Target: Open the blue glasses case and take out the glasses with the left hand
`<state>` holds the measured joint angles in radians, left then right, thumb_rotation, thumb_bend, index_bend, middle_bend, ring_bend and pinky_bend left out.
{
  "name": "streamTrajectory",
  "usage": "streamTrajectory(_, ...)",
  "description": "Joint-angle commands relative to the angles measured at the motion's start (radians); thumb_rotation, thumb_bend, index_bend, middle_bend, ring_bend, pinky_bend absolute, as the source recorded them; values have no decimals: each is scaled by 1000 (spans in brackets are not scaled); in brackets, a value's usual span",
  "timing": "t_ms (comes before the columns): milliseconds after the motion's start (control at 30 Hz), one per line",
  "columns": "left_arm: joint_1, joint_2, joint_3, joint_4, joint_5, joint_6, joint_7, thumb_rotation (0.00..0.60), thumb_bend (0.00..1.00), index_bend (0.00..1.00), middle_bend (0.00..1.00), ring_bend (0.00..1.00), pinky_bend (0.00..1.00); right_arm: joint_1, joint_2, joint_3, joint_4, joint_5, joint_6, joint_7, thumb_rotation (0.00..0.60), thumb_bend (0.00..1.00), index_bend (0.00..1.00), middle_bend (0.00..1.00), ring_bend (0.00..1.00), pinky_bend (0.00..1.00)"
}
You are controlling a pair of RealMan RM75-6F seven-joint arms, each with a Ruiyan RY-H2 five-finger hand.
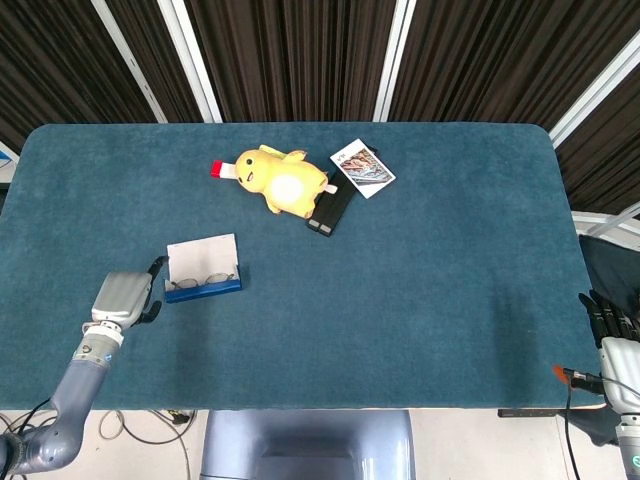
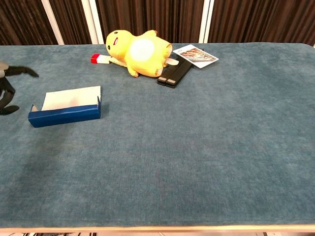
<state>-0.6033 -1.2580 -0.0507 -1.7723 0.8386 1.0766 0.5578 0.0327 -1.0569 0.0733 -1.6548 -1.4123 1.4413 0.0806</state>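
Note:
The blue glasses case (image 1: pixel 203 272) (image 2: pixel 65 111) lies open on the left part of the table, its pale lid (image 1: pixel 201 257) folded back flat. The glasses (image 1: pixel 205 281) lie inside along the blue front wall in the head view; the chest view hides them behind that wall. My left hand (image 1: pixel 122 299) hovers just left of the case and slightly nearer the front edge, holding nothing, with its dark fingers (image 2: pixel 9 88) spread at the chest view's left border. My right hand (image 1: pixel 617 336) hangs off the table's front right corner, holding nothing.
A yellow plush toy (image 1: pixel 279 179) (image 2: pixel 138 51) lies at the back centre with a red-and-white object (image 1: pixel 222 169) at its head. Beside it are a black flat device (image 1: pixel 331 207) and a printed card (image 1: pixel 362 167). The teal table (image 1: pixel 420 280) fills both views.

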Motion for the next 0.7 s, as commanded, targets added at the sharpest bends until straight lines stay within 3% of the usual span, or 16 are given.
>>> streamTrajectory(33, -7, 4, 14, -4, -32, -32, 11, 600, 380, 134, 737, 668, 777, 0, 0, 0, -1, 1, -1, 0, 600, 163, 0, 0, 0, 202)
streamTrajectory(233, -34, -21, 38, 17, -80, -82, 50, 600, 380, 139, 737, 669, 778, 0, 1, 0, -2, 2, -3, 1, 600, 163, 0, 0, 0, 202)
streamTrajectory(700, -44, -10, 73, -40, -98, -69, 78, 600, 380, 244, 757, 684, 789, 1, 2, 0, -2, 3, -5, 3, 600, 164, 0, 0, 0, 202)
